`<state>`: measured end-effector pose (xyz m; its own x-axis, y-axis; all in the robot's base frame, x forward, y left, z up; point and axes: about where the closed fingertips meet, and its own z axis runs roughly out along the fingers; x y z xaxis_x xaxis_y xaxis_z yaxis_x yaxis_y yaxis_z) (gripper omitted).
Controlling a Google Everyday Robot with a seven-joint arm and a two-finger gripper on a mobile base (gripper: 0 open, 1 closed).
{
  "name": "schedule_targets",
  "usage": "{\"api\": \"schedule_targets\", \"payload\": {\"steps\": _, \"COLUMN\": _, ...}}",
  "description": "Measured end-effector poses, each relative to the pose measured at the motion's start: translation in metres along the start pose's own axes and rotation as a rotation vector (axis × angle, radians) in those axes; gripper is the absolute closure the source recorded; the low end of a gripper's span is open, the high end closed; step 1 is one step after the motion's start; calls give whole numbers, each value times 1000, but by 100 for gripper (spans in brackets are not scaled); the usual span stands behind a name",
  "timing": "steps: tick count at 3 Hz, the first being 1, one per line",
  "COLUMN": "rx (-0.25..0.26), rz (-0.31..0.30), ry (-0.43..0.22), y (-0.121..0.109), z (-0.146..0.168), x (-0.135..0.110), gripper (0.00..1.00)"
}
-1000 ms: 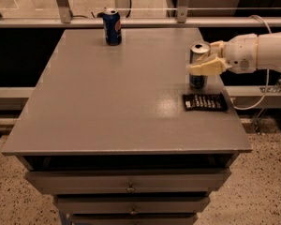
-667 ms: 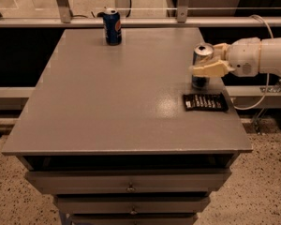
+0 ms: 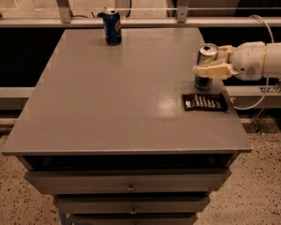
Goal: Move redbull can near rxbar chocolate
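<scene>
The redbull can [image 3: 203,82], slim and silver with a blue lower part, stands upright near the table's right edge. My gripper [image 3: 207,61] reaches in from the right and is opening around the can, with one cream finger [image 3: 211,71] across its front and the other behind its top. The rxbar chocolate [image 3: 204,102], a flat black wrapper with white lettering, lies on the table just in front of the can, a small gap apart. I cannot tell whether the can's base touches the table.
A shorter dark blue can [image 3: 112,26] stands at the table's far edge, left of centre. The grey table [image 3: 112,97] sits on a drawer cabinet. A metal railing [image 3: 140,13] runs behind it. A white cable [image 3: 264,64] hangs behind my arm at the right.
My gripper has carried the redbull can a little to the right, then slightly down, ending just behind the rxbar chocolate. The bar and the dark blue can have not moved.
</scene>
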<state>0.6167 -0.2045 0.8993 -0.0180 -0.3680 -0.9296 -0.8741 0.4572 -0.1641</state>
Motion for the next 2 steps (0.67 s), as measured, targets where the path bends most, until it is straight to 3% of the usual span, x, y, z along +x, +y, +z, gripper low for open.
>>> {"api": "schedule_targets", "payload": {"steps": 1, "rx": -9, "rz": 21, "ry": 15, "y": 4, "z": 1, "x": 5, "gripper": 6}}
{"api": "schedule_targets", "payload": {"steps": 2, "rx": -12, "rz": 41, "ry": 36, "y": 10, "z": -3, "x": 11, "gripper": 0}}
